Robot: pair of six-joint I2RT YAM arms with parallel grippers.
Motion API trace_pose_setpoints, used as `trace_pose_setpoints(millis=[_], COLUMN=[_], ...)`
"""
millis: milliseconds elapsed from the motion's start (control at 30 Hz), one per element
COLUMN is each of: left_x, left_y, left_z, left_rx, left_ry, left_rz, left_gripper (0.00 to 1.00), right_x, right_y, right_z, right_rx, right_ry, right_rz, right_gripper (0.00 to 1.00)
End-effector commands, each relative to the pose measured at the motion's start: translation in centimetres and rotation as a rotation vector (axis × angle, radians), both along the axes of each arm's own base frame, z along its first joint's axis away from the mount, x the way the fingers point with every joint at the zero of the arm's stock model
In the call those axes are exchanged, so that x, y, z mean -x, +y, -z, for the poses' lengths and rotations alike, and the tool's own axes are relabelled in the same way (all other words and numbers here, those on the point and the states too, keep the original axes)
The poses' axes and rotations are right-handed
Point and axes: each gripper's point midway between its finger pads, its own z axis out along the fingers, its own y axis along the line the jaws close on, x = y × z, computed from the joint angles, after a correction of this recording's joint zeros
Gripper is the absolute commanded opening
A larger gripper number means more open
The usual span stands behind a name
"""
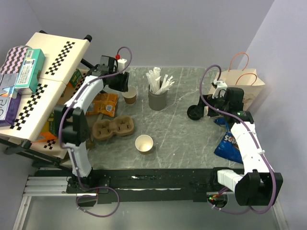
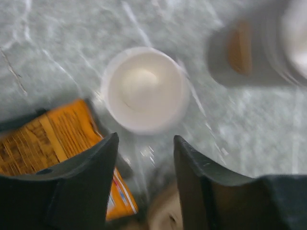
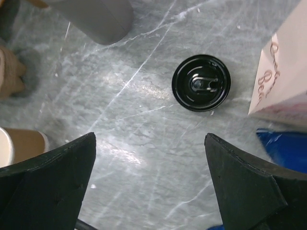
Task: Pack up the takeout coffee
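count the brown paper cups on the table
2. One brown kraft-paper cup stands back left, beside the grey cup of white sticks; the other stands front centre, near the brown moulded cardboard carrier. More may be hidden.

Two small brown kraft-paper cups, white inside (image 1: pixel 130 97) (image 1: pixel 144 143). One black round plastic lid (image 1: pixel 195 113). One grey cup of white sticks (image 1: pixel 157 99). One brown moulded cardboard carrier (image 1: pixel 113 128). One pale paper bag with orange handles (image 1: pixel 247 84). One orange snack packet (image 1: pixel 106 103), one blue snack packet (image 1: pixel 229 146).
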Motion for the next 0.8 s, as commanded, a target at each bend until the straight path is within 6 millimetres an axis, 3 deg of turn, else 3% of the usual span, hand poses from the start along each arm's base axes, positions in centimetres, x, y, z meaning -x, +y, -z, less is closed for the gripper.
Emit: trace_pose_setpoints(millis=[0, 67, 100, 167, 200, 233, 467, 567, 600, 633, 700, 767], left_x=[3.9, 5.7, 6.6, 8.1, 8.7, 9.8, 14.3, 15.1, 15.2, 15.2, 15.4, 15.6], left_y=[-2.0, -2.3, -2.2, -2.1, -2.0, -2.3, -4.0, -4.3, -4.4, -4.4, -4.5, -4.5], left_z=[-7.7, -7.1, -8.3, -7.1, -8.2, -7.1, -7.6, -7.7, -7.7, -7.8, -8.0, -8.0], left_rx=[0.072, 0.092, 0.1, 0.107, 0.119, 0.135, 0.221, 0.218, 0.219, 0.219, 0.227, 0.231], left_ry=[-0.182, -0.17, -0.199, -0.175, -0.215, -0.188, -0.17, -0.169, -0.169, -0.172, -0.175, -0.178], left_rz=[0.112, 0.156, 0.165, 0.177, 0.183, 0.208, 0.37, 0.4, 0.406, 0.408, 0.408, 0.408], left_gripper=[0.6, 0.61, 0.61, 0.62, 0.63, 0.63, 0.66, 0.66, 0.66, 0.66, 0.66, 0.66], right_x=[-0.7, -0.5, -0.4, 0.0, 0.1, 0.0, -0.6, -1.9, -2.4, -2.4, -3.8, -5.3], right_y=[0.1, 0.0, -0.1, 0.1, 0.1, -0.2, 0.3, 0.7, 0.0, 0.3, -0.4, -0.9], right_z=[-1.5, -0.5, -0.1, 1.0, 1.5, 2.0, 4.9, 5.3, 5.6, 7.2, 7.1, 8.9], right_rx=[0.147, 0.189, 0.238, 0.281, 0.331, 0.359, 0.655, 0.751, 0.808, 0.821, 0.865, 0.857], right_ry=[-0.112, -0.099, -0.11, -0.095, -0.104, -0.095, -0.091, -0.07, -0.033, 0.035, 0.09, 0.198], right_rz=[-0.198, -0.243, -0.288, -0.35, -0.401, -0.416, -0.7, -0.775, -0.766, -0.801, -0.742, -0.671], right_gripper=[1.0, 1.0, 0.99, 1.0, 0.99, 0.95, 0.71, 0.66, 0.65, 0.6, 0.57, 0.51])
